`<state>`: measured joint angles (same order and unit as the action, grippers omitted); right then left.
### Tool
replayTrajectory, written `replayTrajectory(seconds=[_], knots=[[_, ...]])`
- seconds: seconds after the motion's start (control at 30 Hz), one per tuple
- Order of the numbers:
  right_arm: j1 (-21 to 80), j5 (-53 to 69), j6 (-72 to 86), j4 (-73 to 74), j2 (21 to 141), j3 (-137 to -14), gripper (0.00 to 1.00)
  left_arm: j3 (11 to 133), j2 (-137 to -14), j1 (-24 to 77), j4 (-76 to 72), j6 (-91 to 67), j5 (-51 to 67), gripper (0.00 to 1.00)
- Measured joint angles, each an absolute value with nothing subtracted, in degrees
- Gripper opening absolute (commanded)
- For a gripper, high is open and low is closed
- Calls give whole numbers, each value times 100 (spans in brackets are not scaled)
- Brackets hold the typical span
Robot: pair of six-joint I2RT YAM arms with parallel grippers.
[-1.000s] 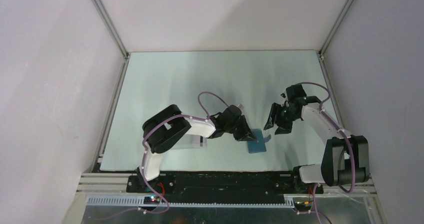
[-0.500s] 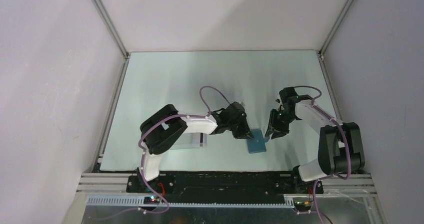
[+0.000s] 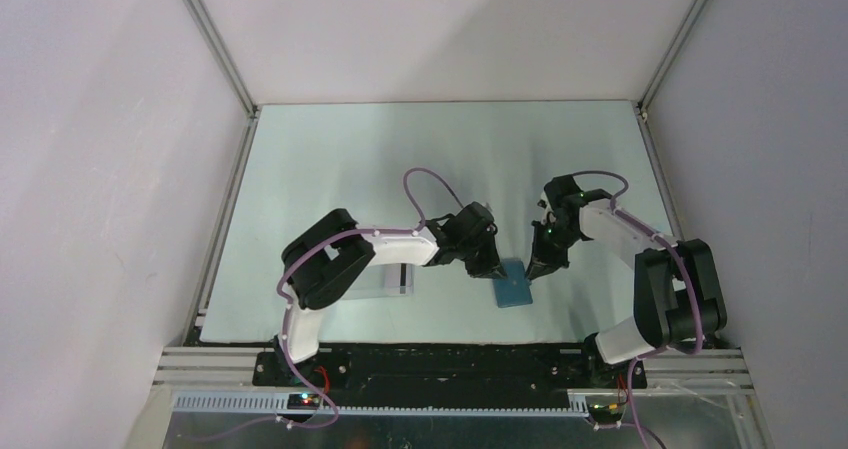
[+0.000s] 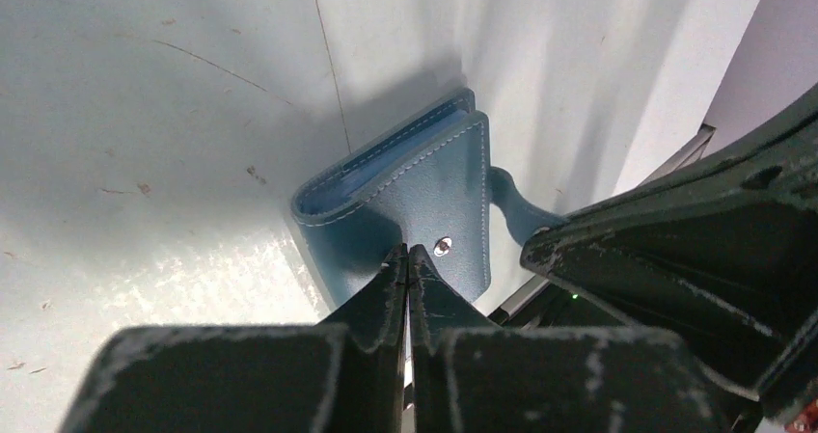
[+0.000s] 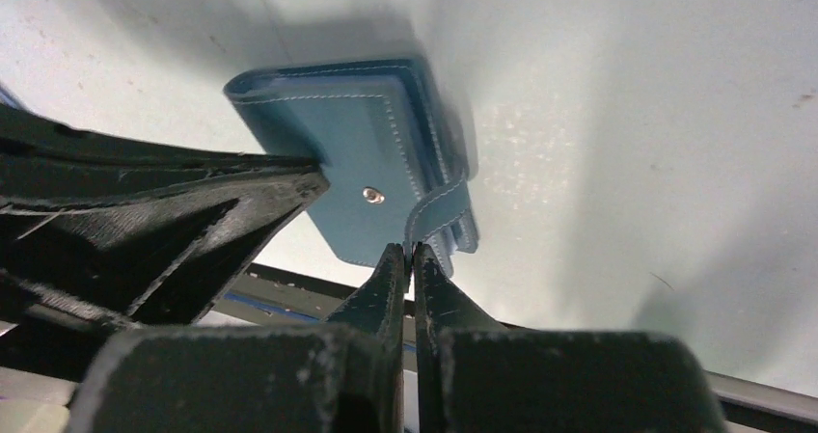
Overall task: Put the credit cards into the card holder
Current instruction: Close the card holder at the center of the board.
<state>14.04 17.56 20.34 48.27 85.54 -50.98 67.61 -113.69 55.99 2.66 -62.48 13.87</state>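
The teal card holder (image 3: 514,292) lies closed on the table between both arms. My left gripper (image 3: 494,270) is shut, with nothing between its fingers. Its tips (image 4: 406,251) rest on the holder's front cover (image 4: 434,187) beside the metal snap (image 4: 443,247). My right gripper (image 3: 533,269) is shut on the holder's clasp tab (image 5: 436,207), which curls up from the holder's edge (image 5: 357,148) into the fingertips (image 5: 413,248). A whitish credit card with a dark stripe (image 3: 403,281) shows under the left forearm, mostly hidden.
A clear plastic box (image 3: 380,286) sits under the left arm near the table's front edge. The metal frame rail (image 3: 420,354) runs along the near edge just below the holder. White enclosure walls stand on three sides.
My right gripper has moved left and down to the card holder and closed on its clasp tab. The left gripper has stayed shut on the holder's cover, shifting only slightly.
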Motion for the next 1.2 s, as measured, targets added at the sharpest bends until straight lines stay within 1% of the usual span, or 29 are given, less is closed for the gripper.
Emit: replayTrajectory(seconds=[0.1, 0.2, 0.27, 0.3, 0.33, 0.37, 0.43, 0.63, 0.73, 0.83, 0.93, 1.03, 1.1, 1.17, 1.2], knots=[[1608, 1800, 2091, 4766, 8567, -5135, 2, 6816, -11402, 5603, 320, -6237, 1389, 4], [1837, 1824, 2152, 4648, 8702, -5151, 7, 6838, -11413, 5603, 355, -6228, 1389, 4], [1968, 1844, 2204, 4550, 8864, -5155, 20, 6838, -11413, 5605, 360, -6211, 1391, 4], [2027, 1852, 2217, 4501, 8960, -5155, 31, 6838, -11413, 5607, 360, -6191, 1391, 4], [2062, 1868, 2250, 4466, 9030, -5155, 36, 6840, -11413, 5607, 360, -6182, 1389, 5], [2095, 1927, 2279, 4431, 9100, -5155, 45, 6840, -11413, 5607, 360, -6169, 1391, 5], [2128, 2067, 2316, 4379, 9144, -5157, 53, 6849, -11413, 5610, 368, -6130, 1385, 5], [2036, 2357, 2268, 4504, 9050, -5164, 64, 6849, -11397, 5579, 425, -6018, 1391, 7], [1887, 2556, 2244, 4506, 8925, -5164, 68, 6849, -11358, 5564, 473, -5937, 1376, 11], [1684, 2821, 2241, 4401, 8685, -5164, 68, 6849, -11288, 5542, 576, -5852, 1385, 20], [1424, 3164, 2244, 4211, 8313, -5168, 68, 6849, -11155, 5555, 622, -5833, 1468, 25], [1181, 3441, 2233, 4141, 8051, -5183, 66, 6847, -10986, 5559, 600, -5846, 1599, 26], [1024, 3538, 2206, 4141, 7981, -5188, 63, 6823, -10881, 5568, 480, -5867, 1712, 26], [882, 3559, 2178, 4152, 7966, -5188, 60, 6759, -10794, 5575, 331, -5929, 1798, 25], [823, 3551, 2174, 4160, 7966, -5188, 57, 6718, -10772, 5579, 270, -5961, 1828, 23]])
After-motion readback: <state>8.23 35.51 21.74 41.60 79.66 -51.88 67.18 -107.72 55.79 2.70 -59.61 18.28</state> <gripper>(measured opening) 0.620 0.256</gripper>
